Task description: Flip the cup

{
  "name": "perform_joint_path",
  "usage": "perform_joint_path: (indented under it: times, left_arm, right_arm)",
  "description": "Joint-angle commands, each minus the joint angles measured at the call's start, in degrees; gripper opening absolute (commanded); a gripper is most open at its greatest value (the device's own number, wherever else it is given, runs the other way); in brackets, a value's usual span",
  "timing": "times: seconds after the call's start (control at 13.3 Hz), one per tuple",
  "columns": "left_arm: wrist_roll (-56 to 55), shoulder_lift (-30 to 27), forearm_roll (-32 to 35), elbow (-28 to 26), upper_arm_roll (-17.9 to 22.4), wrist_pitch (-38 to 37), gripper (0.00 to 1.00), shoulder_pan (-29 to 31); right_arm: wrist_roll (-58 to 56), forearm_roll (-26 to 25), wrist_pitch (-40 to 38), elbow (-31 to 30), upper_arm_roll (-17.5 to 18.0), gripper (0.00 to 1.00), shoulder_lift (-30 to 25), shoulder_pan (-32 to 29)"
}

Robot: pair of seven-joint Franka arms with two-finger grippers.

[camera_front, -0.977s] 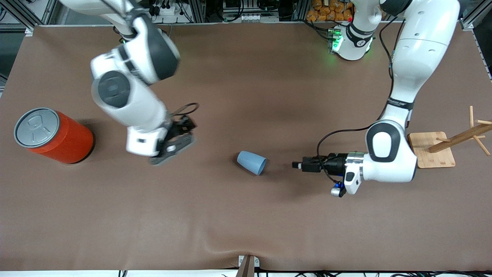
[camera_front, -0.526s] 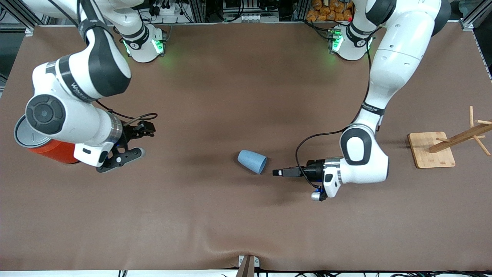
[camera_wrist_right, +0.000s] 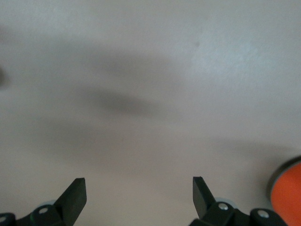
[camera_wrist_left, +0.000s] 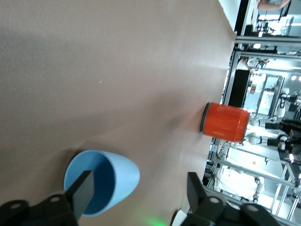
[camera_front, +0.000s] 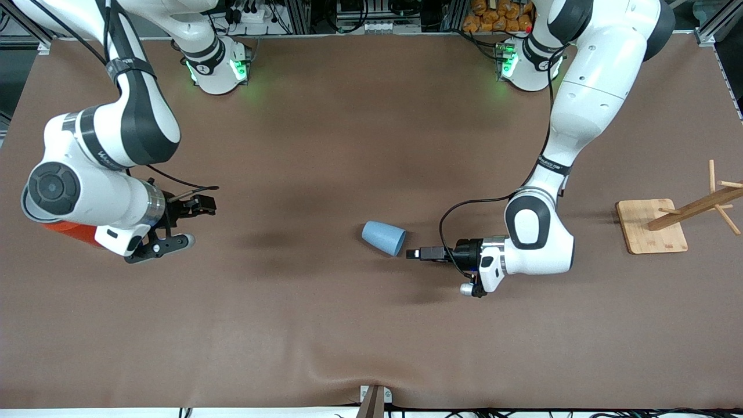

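Observation:
The light-blue cup [camera_front: 382, 237] lies on its side on the brown table, mouth toward the left arm's end. My left gripper [camera_front: 411, 253] is open, low at the cup's mouth. In the left wrist view one finger [camera_wrist_left: 83, 192] shows against the darker blue inside of the cup [camera_wrist_left: 123, 175]. The other finger [camera_wrist_left: 195, 189] stands clear of its outer wall, so the left gripper [camera_wrist_left: 139, 193] straddles part of the rim and has begun to close. My right gripper [camera_front: 187, 224] is open and empty over bare table beside the orange can. The right wrist view shows only cloth between its fingertips [camera_wrist_right: 138, 193].
The orange can [camera_front: 71, 234] stands at the right arm's end, mostly hidden under the right arm. It also shows in the left wrist view [camera_wrist_left: 225, 122] and the right wrist view [camera_wrist_right: 288, 189]. A wooden rack on a square base [camera_front: 653, 227] stands at the left arm's end.
My left gripper has moved along the table up to the cup's mouth, and the cup has shifted slightly. My right arm has swung away from the middle toward the orange can.

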Motion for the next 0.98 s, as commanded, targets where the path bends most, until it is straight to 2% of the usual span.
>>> perform_joint_path:
  times: [0.0,0.15,0.3,0.53,0.68,0.75,0.83,0.9]
  left_arm:
    - [4.1,-0.3,-1.5,-2.6,-0.1,-0.1,0.83,-1.1]
    - [6.6,-0.6,-1.6,-5.6,-0.1,-0.1,0.83,-1.2]
    - [8.8,-0.8,-1.8,-8.2,-0.9,-0.1,0.80,-1.1]
    - [8.9,-1.3,-2.0,-11.3,-3.9,-0.1,0.71,0.0]
    - [8.9,-1.3,-2.6,-11.5,-4.4,-0.1,0.70,0.1]
    - [8.9,-1.3,-3.1,-11.4,-4.4,-0.1,0.65,0.0]
    - [8.8,-1.3,-3.3,-11.4,-4.4,-0.1,0.53,-0.3]
    - [8.8,-1.3,-4.1,-11.4,-4.4,-0.1,0.35,-0.4]
  right_arm:
    - [0.0,0.9,13.8,-16.3,0.8,1.00,-9.1,-2.2]
    - [-1.4,0.9,19.9,-18.0,0.8,1.00,-8.4,-6.4]
    - [-8.5,0.9,23.2,-17.8,0.9,1.00,-6.9,-10.5]
    - [-12.1,1.1,22.5,-16.4,1.1,1.00,-7.1,-10.5]
    - [-11.3,1.2,21.0,-13.9,1.1,1.00,-6.8,-10.5]
    - [-9.4,1.2,19.3,-12.9,1.1,1.00,-6.8,-10.2]
    - [-6.4,0.6,16.8,-11.3,1.2,1.00,-6.8,-9.6]
    - [-3.7,-0.2,13.6,-8.8,1.2,1.00,-6.4,-8.7]
